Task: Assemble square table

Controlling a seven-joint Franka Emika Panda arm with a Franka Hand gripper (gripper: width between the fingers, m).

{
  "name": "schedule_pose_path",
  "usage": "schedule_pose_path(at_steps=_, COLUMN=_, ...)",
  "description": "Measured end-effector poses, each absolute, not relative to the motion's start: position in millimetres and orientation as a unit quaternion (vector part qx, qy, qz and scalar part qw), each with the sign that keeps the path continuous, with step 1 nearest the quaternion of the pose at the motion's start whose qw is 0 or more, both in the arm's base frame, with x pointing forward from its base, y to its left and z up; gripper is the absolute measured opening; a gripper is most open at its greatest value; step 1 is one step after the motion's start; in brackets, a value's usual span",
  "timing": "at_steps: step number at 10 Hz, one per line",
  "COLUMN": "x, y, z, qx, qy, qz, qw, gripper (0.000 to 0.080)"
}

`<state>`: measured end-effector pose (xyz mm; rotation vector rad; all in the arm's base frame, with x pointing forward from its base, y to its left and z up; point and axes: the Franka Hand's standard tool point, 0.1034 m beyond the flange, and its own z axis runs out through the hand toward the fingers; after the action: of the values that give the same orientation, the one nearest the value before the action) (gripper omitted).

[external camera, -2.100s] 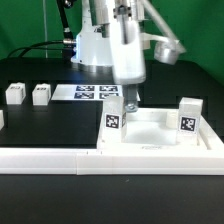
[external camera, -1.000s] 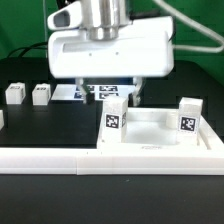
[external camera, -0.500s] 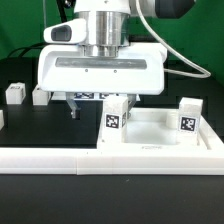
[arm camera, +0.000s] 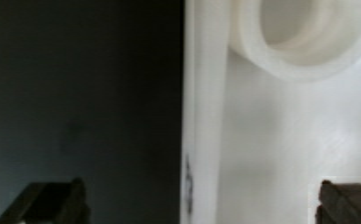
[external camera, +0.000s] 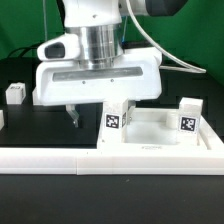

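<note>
The white square table top (external camera: 150, 132) lies at the exterior view's right, against the low rail. Two tagged white legs stand on it, one (external camera: 113, 118) at its left corner and one (external camera: 187, 116) at its right. A loose leg (external camera: 14, 93) sits far left on the black mat. My gripper (external camera: 98, 110) hangs low just left of the top, open and holding nothing. One finger (external camera: 72, 113) shows clearly; the other is partly hidden behind the left leg. In the wrist view the gripper (arm camera: 198, 203) straddles the top's edge (arm camera: 221, 150), with a round corner socket (arm camera: 310, 40) ahead.
A long white low rail (external camera: 50, 154) runs along the front of the black mat (external camera: 50, 125). The gripper body hides the marker board and anything else behind it. Cables (external camera: 170, 55) hang at the back right.
The gripper has come forward, down and toward the exterior view's left, staying open. Its body now covers the marker board and the second loose leg seen earlier.
</note>
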<state>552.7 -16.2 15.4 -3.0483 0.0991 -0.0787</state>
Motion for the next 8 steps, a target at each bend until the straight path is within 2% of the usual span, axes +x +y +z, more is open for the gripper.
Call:
schedule_pose_path(at_steps=3, x=553.4, y=-12.4, z=7.6, qx=-0.998, qy=0.047, qz=-0.033, qw=0.032, gripper=0.0649)
schedule_pose_path(at_steps=5, x=553.2, y=-13.6, z=7.4, qx=-0.998, qy=0.048, qz=-0.033, qw=0.032, gripper=0.0403)
schedule_pose_path(at_steps=6, x=553.2, y=-14.1, z=7.4, qx=-0.998, qy=0.049, qz=-0.033, qw=0.032, gripper=0.0403)
schedule_pose_path(at_steps=7, x=553.2, y=-14.4, z=7.3, qx=-0.998, qy=0.049, qz=-0.033, qw=0.032, gripper=0.0204)
schedule_pose_path(at_steps=8, x=553.3, y=-15.2, z=7.3, qx=-0.998, qy=0.050, qz=-0.033, qw=0.032, gripper=0.0077)
